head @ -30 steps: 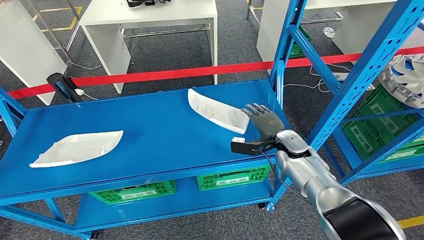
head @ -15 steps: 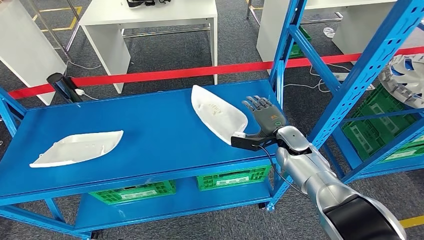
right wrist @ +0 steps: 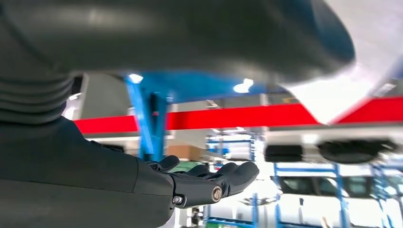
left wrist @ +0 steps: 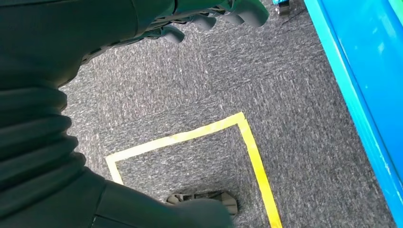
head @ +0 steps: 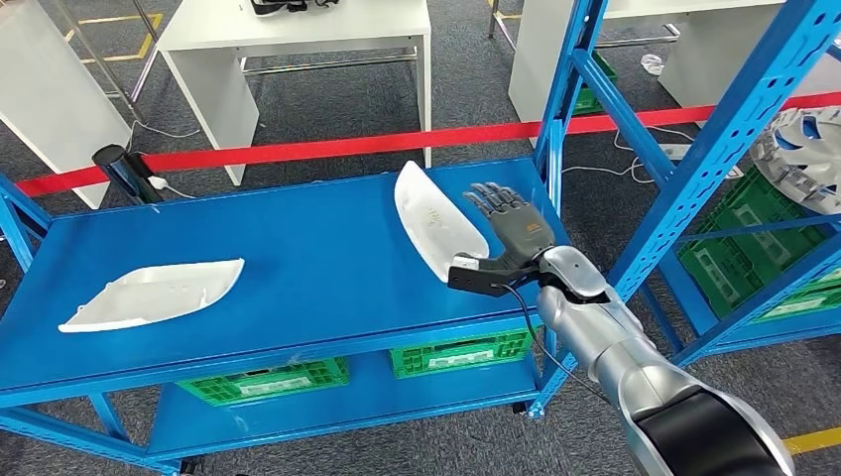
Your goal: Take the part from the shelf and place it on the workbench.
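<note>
Two white parts on the blue shelf

On the shelf (head: 298, 268), one part (head: 151, 293) lies flat near its left edge; the other part (head: 436, 230) stands tilted near its right edge against the right hand (head: 511, 236), fingers spread. The left hand holds nothing. Grey carpet (left wrist: 190, 85).

The right arm (head: 635, 367) extends forward over the shelf's right front corner. The right hand (head: 511, 233) is held with fingers extended and spread, thumb apart. The left hand (left wrist: 209, 19) hangs, fingers extended.
</note>
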You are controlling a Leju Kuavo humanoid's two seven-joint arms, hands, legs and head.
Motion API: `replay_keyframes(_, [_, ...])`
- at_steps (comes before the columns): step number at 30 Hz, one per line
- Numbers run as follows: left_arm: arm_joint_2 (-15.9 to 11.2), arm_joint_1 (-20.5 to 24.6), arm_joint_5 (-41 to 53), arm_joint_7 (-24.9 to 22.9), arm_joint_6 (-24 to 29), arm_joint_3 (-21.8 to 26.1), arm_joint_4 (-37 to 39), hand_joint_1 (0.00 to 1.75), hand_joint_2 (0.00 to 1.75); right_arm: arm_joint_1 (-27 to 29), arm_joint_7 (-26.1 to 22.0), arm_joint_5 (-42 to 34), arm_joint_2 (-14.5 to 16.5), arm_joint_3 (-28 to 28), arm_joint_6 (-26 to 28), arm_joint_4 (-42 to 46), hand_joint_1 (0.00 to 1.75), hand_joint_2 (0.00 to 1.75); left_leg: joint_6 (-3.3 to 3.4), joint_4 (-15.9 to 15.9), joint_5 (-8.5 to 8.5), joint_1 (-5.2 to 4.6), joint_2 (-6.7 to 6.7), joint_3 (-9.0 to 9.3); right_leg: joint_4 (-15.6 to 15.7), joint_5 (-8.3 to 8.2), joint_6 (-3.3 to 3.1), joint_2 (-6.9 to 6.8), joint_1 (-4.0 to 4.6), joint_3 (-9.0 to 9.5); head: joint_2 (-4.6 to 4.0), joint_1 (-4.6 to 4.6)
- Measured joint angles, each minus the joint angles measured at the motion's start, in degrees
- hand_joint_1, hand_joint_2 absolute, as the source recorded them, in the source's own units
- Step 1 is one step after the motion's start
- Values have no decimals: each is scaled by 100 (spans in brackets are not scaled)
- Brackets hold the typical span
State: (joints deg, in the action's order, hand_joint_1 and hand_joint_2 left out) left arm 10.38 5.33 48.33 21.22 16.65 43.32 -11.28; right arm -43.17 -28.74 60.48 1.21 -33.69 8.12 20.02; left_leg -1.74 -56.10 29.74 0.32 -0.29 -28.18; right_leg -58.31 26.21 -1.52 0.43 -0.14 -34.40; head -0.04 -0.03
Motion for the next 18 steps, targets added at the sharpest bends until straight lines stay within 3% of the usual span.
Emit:
replay_keyframes(2, [4,14,35,-51,-26,0,0,0,0,5,-172,-112,125,59,-102,42,0,175,-1,0,0,1,0,1,0,0,0,0,2,0,0,-1])
replay_keyframes(6, [10,51,110,-180,-37,0,0,0,0,3,-239,-123,383,80,-487,66,0,0,-3,0,-2,2,0,1,0,0,0,0,4,1,0,1])
replay_keyframes(13, [16,87,227,-416,-20,-1,0,0,0,-60,313,475,738,-77,-1135,26,0,0,-4,0,-3,2,0,1,0,0,0,-1,3,1,0,0])
replay_keyframes(18, [25,106,316,-532,16,-2,0,0,0,-82,583,802,884,-364,-1286,-44,0,0,-3,0,-2,2,-1,1,0,0,0,-1,3,0,0,0])
